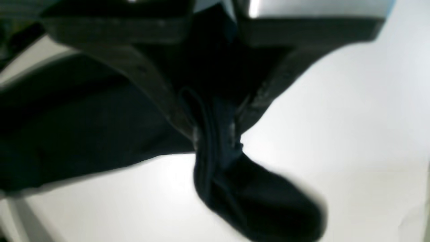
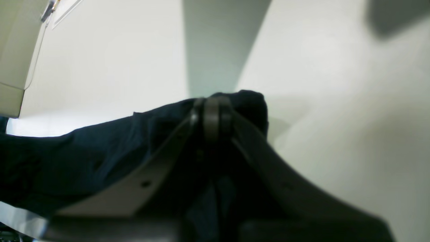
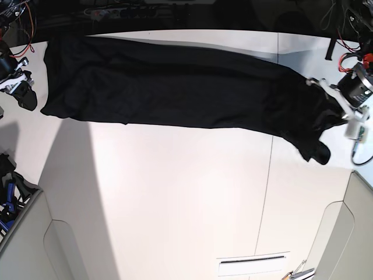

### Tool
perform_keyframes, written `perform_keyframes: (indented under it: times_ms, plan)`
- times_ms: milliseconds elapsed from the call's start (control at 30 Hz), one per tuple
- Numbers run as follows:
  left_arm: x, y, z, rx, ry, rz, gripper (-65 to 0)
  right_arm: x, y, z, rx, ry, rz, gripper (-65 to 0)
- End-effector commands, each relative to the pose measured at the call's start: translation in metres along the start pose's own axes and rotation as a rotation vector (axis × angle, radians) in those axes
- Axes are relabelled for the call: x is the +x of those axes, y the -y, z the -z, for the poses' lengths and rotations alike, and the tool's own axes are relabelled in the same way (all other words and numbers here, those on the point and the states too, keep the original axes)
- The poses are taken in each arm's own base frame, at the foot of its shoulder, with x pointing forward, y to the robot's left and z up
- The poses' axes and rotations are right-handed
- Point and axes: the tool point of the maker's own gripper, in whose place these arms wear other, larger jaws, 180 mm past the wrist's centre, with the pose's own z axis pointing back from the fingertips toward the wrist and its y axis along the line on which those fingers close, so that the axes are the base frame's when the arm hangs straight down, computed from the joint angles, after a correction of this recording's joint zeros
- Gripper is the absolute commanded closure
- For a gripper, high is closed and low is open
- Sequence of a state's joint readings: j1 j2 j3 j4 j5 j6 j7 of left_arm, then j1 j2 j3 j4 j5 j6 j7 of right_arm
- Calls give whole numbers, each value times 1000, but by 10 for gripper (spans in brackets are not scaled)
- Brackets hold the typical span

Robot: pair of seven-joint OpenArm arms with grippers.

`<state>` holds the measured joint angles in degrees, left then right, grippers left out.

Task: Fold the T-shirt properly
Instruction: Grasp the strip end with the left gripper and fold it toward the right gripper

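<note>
The black T-shirt [image 3: 175, 87] lies stretched in a long band across the far side of the white table [image 3: 175, 198]. In the left wrist view my left gripper [image 1: 216, 134] is shut on a bunch of the T-shirt [image 1: 262, 198], which hangs below the fingertips. Seen from the base camera, the left gripper [image 3: 333, 114] holds the shirt's right end, lifted a little. My right gripper [image 2: 212, 114] is shut and empty. In the base view the right gripper [image 3: 26, 96] sits at the shirt's left end.
Grey bin-like shapes stand at the near left [image 3: 23, 239] and near right [image 3: 344, 233] corners. Cables and hardware [image 3: 134, 10] line the table's far edge. A pale label strip [image 3: 253, 265] lies near the front edge.
</note>
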<state>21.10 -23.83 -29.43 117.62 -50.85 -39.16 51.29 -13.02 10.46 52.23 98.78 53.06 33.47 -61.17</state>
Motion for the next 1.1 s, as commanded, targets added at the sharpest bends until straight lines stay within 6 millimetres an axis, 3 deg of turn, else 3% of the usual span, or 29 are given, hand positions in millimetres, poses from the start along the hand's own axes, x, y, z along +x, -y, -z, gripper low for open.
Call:
perform_keyframes:
  times_ms: [0, 300, 533, 633, 733, 867, 1067]
  plan:
    - [14, 18, -1, -50, 39, 47, 0, 14, -2, -4, 6, 38, -30, 0]
    - [-20, 134, 43, -304, -12, 72, 0, 14, -2, -4, 4, 37, -32, 0]
    - [-48, 186, 78, -419, -58, -19, 0, 11, 1, -4, -8, 25, -37, 0]
    - [-59, 191, 94, -445, -74, -67, -161, 10, 2, -4, -15, 15, -40, 0]
    - [-70, 195, 105, -461, -105, -101, -331, 6, 6, -5, -38, -3, -48, -164]
    - [-70, 204, 104, -508, -115, -174, -348, -2, 14, -8, -69, -27, -54, -363]
    - [-57, 222, 93, -628, -87, -306, -348, -24, 30, -9, -102, -81, -12, -386]
